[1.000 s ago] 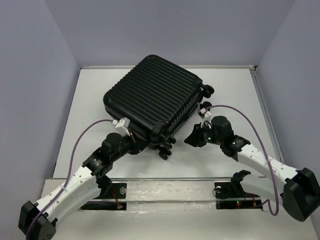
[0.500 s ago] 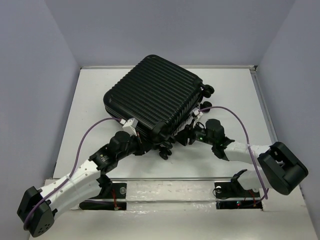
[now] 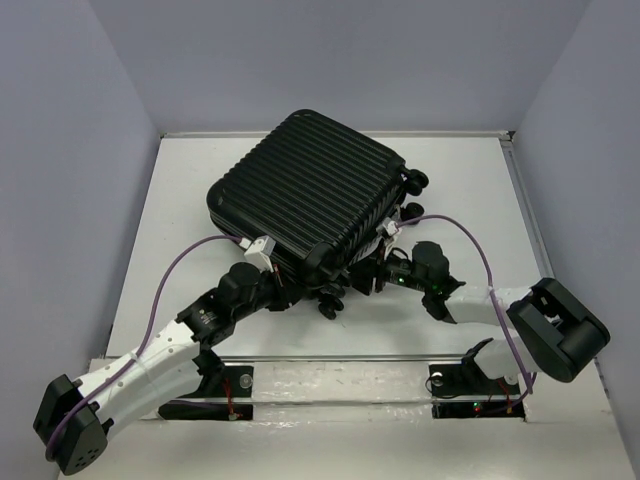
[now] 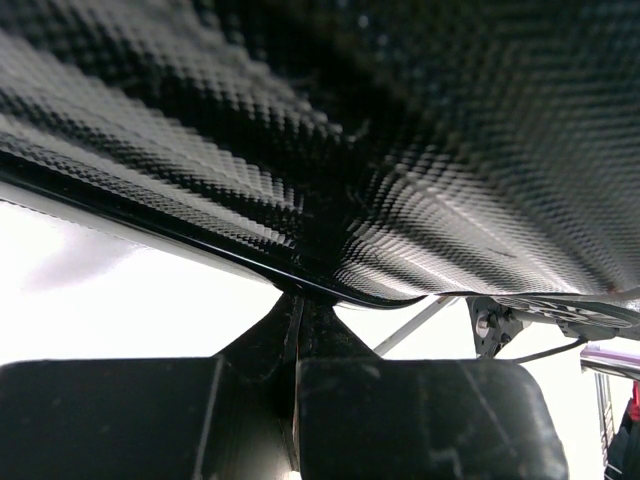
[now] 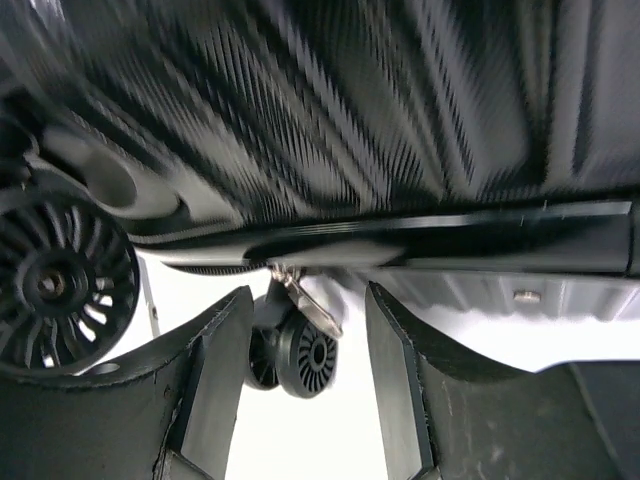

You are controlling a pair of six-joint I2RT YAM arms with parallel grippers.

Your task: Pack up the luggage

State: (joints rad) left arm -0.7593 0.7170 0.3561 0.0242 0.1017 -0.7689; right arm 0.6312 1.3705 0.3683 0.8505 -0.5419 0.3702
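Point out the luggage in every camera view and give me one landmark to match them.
Top external: the luggage lies closed and skewed at mid-table.
Left wrist: the luggage fills the upper frame, above the shut left claw.
Right wrist: the luggage spans the top, above the open right claw.
Shared landmark: the seam between its two shells.

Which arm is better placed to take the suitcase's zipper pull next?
Right. Its jaws stand open with the metal zipper pull hanging between them at the luggage seam. The left arm's jaws are shut at the shell's edge.
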